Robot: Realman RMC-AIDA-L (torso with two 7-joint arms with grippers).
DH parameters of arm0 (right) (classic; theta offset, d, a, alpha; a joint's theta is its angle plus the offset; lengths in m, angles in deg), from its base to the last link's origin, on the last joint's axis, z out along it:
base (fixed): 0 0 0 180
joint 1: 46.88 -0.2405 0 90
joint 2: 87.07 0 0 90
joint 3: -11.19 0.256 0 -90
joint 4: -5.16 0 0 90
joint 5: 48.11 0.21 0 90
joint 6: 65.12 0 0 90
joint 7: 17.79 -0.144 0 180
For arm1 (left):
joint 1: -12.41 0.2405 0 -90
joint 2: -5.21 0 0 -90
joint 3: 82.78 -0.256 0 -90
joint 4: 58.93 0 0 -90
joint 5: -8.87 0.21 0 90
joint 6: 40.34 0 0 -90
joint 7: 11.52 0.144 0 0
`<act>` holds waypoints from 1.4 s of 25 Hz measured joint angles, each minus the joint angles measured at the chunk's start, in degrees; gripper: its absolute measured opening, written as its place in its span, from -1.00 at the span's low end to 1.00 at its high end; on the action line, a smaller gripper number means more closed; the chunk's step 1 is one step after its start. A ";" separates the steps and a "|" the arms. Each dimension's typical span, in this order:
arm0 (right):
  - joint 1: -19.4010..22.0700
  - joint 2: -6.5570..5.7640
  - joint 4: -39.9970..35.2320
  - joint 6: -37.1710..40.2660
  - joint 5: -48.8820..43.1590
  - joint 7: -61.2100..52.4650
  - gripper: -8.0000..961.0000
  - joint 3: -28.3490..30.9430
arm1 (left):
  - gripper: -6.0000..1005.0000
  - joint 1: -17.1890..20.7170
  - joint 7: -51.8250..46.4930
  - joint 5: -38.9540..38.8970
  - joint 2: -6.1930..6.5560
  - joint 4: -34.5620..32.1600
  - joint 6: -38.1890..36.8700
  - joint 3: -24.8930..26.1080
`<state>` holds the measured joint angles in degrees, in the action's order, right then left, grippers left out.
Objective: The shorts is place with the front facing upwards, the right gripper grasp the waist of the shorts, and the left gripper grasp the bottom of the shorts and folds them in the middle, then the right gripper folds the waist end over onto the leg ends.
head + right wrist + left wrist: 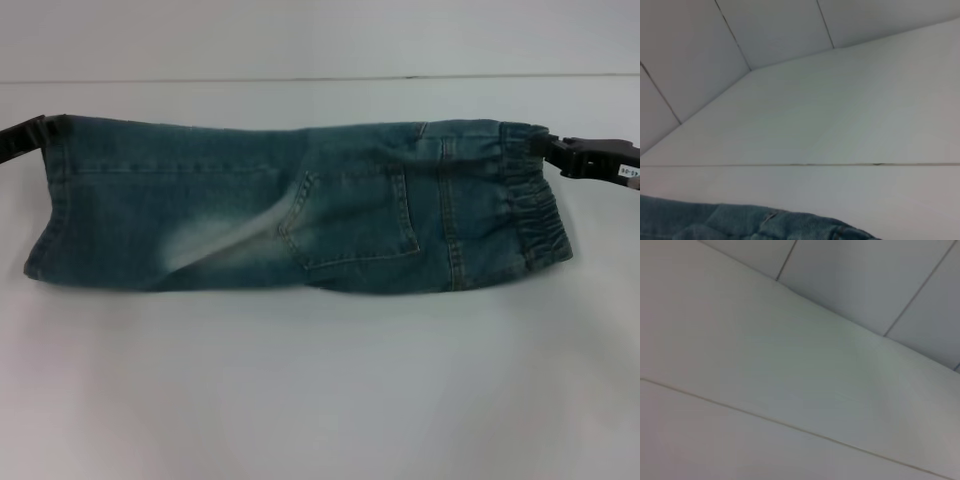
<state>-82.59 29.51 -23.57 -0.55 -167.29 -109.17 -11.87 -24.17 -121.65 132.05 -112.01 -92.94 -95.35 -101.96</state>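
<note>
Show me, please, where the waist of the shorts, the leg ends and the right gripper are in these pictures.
the waist [535, 205]: head view, on the ruffled elastic band.
the leg ends [50, 215]: head view, on the flat hemmed edge.
the right gripper [556, 148]: head view, at its tip, at the waist's far corner.

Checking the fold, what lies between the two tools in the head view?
Only the shorts: the left tool is at the leg ends, the right tool at the waist. Head view shows it.

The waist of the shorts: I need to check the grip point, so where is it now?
In the head view the waist is the shorts' right end on the white table, with the right gripper at its far corner.
</note>
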 joint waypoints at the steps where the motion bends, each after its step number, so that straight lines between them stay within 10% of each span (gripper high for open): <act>1: -0.06 0.01 0.00 0.02 0.00 0.12 -0.89 0.01 | -0.89 -0.05 0.13 -0.02 -0.02 0.08 0.65 0.00; 22: -4.17 0.92 2.88 -5.90 2.18 4.48 -0.86 -3.98 | -0.85 -2.14 11.39 -2.75 -1.37 2.34 5.14 -0.52; 35: -3.24 0.84 2.82 -6.13 2.25 3.87 0.23 -5.00 | -0.13 -2.07 12.02 -3.62 -2.13 2.38 10.37 -0.58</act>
<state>-85.83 30.35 -20.75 -6.68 -165.04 -105.31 -16.88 -26.24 -109.62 128.43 -114.14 -90.55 -84.98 -102.54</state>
